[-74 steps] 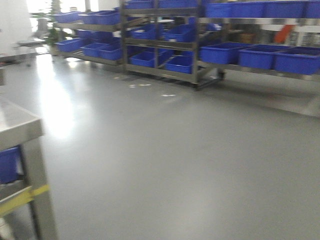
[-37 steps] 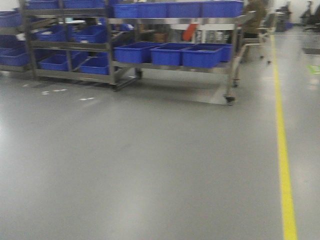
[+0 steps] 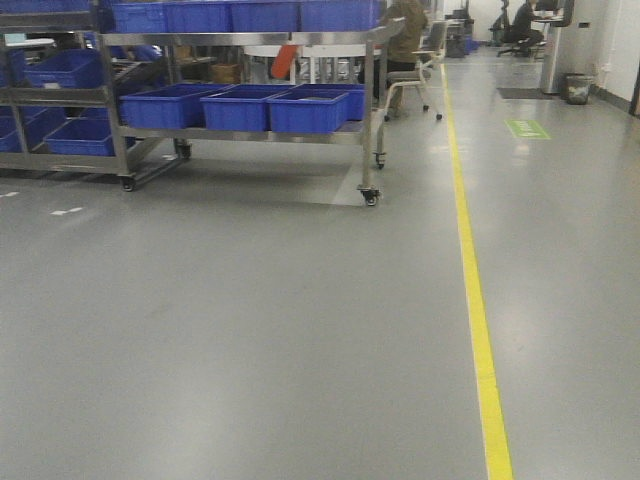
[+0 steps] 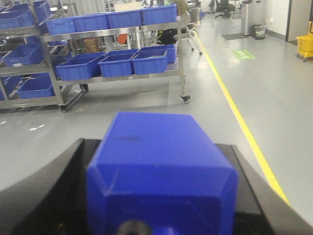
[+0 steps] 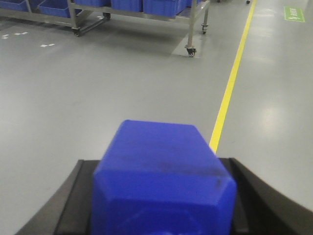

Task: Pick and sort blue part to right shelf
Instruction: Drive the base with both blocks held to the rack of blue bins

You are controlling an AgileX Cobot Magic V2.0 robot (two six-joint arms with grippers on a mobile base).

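**Both claws loaded, shelf far ahead on the left**

The left claw (image 4: 155, 147) is pressed onto a blue part (image 4: 161, 171), its black fingers (image 4: 54, 186) touching the block on either side. The right claw (image 5: 157, 161) pinches a second blue part (image 5: 161, 186) in the same way. Both blocks are carried above bare grey floor (image 3: 250, 320).

A yellow line (image 3: 470, 290) runs from near right towards the far end of the hall. To its left, well apart from the claws, stands the right shelf (image 3: 250, 38), a steel rack on casters (image 3: 371, 198). A row of blue bins (image 3: 308, 110) sits on its lower level, with more along the top.

Behind the rack is a chair (image 3: 410, 80) with a person (image 3: 405, 25) on it. A green floor mark (image 3: 527, 128) lies right of the line, and a waste bin (image 3: 577, 88) stands farther off.
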